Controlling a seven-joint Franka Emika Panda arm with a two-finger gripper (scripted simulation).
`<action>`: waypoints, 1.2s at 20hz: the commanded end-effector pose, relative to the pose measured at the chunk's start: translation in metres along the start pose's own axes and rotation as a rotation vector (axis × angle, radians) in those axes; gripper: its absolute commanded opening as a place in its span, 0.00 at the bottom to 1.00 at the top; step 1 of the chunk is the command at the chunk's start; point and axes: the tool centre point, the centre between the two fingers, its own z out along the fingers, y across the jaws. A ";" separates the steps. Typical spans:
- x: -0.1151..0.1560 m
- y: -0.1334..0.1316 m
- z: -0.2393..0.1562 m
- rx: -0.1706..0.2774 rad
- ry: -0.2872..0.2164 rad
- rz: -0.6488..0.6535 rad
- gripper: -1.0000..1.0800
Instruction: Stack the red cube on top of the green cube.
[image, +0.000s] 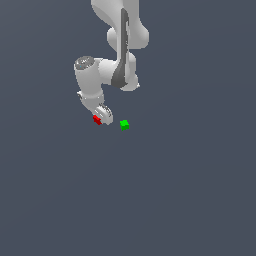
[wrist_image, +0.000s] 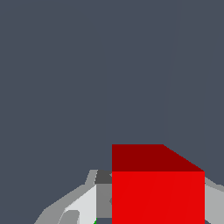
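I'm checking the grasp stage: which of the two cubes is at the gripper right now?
The red cube sits at the gripper and fills the wrist view between the fingers. The green cube lies apart, toward the exterior view's right.

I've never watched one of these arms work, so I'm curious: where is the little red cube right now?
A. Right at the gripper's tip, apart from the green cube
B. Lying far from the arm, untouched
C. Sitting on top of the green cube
A. In the exterior view the red cube sits at the gripper, with a gap to the green cube on the exterior view's right; the wrist view shows it close up between gripper parts.
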 end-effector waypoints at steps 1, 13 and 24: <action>0.000 0.000 -0.004 0.000 0.000 0.000 0.00; -0.032 -0.017 0.011 0.000 0.000 0.000 0.00; -0.103 -0.060 0.045 0.000 0.000 -0.001 0.00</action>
